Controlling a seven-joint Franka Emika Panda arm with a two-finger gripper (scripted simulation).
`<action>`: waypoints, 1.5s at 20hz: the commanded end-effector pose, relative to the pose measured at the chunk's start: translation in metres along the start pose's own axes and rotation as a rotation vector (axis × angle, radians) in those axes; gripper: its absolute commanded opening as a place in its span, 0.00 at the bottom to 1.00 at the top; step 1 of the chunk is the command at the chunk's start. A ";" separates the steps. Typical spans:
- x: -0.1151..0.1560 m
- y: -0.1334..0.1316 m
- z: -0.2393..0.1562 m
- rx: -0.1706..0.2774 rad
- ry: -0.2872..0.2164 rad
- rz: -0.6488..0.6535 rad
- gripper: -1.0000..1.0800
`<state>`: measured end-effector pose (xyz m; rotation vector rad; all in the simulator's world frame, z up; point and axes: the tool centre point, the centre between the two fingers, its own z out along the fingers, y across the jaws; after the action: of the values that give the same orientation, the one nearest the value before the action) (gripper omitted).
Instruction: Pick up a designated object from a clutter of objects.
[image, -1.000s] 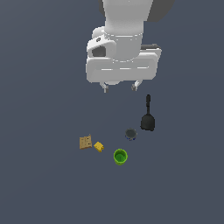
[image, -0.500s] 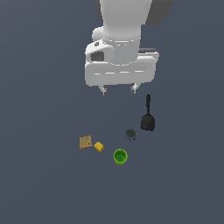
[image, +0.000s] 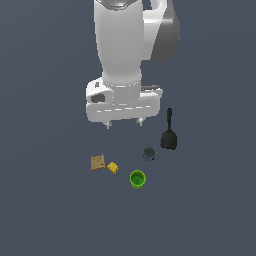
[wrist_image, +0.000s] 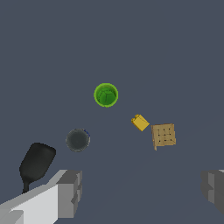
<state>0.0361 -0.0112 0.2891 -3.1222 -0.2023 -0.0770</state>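
tan gridded square (image: 98, 162) lies flat, slightly skewed; fingers (wrist_image: 70, 193) spread wide, empty.

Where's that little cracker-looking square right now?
In the exterior view the tan square lies on the floor at the clutter's left end, just left of the yellow cube, below the open gripper, untouched.

Cracker (image: 98, 162) just beside cube (image: 113, 167)

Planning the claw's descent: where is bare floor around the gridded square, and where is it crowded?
Bare floor borders the tan gridded square on the exterior view's left and toward the camera. It is crowded on the right: yellow cube close beside it, then green cup.
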 end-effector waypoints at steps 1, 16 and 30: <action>0.003 0.016 0.025 0.001 -0.006 -0.012 0.96; -0.013 0.114 0.187 -0.003 -0.040 -0.086 0.96; -0.027 0.135 0.226 -0.005 -0.051 -0.103 0.96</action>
<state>0.0380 -0.1450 0.0616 -3.1200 -0.3634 0.0018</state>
